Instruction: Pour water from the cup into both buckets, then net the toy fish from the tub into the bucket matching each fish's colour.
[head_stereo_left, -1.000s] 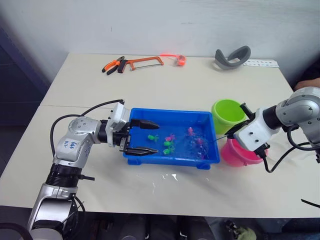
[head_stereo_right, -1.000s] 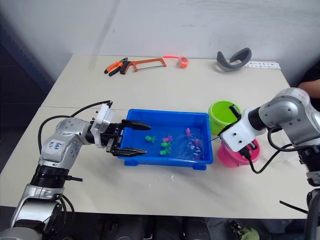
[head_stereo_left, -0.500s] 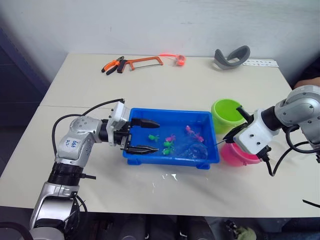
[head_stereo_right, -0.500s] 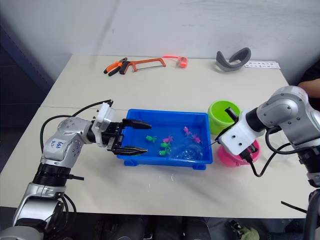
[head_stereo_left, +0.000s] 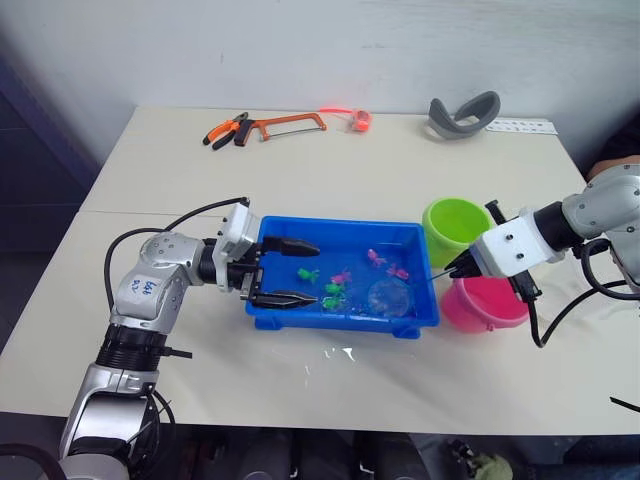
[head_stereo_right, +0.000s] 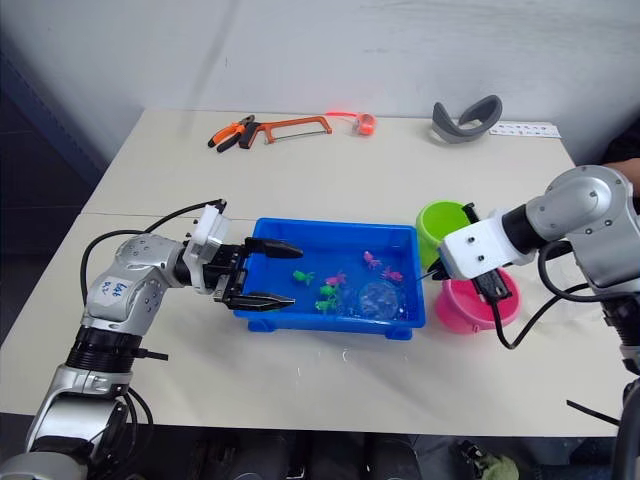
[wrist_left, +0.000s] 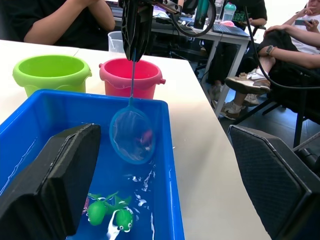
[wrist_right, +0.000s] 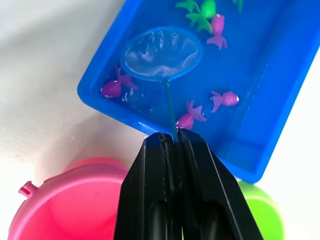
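Over the table in the head views, the blue tub (head_stereo_left: 342, 277) sat near the front edge, with the green bucket (head_stereo_left: 455, 228) and pink bucket (head_stereo_left: 485, 304) just beside its right end. The left gripper (head_stereo_left: 282, 271) had its fingers spread wide above the tub's left wall, one finger over the water and one along the front rim, just hanging open without touching the tub. The right gripper (head_stereo_right: 436, 270) reached in from the bucket side with the net (head_stereo_left: 388, 297) low in the tub's right half. Pink and green toy fish (head_stereo_left: 340, 277) were scattered mid-tub.

From the left wrist view, the net's hoop (wrist_left: 132, 136) hung over the water by the far wall with something pink showing at its mesh; couldn't tell if that fish was inside it or just behind. Two green fish (wrist_left: 107, 213) floated close to the camera. A clear cup (wrist_left: 115, 42) stood behind the buckets.

From the right wrist view, the black fingers (wrist_right: 141, 195) were pressed together on the net's thin handle, and the hoop looked empty, with a pink fish (wrist_right: 115, 88) right beside it.

My take: this was the scooping step. Best bet would be sliding the hoop under that near pink fish, lifting it level, then tipping it over the pink bucket, not the green one
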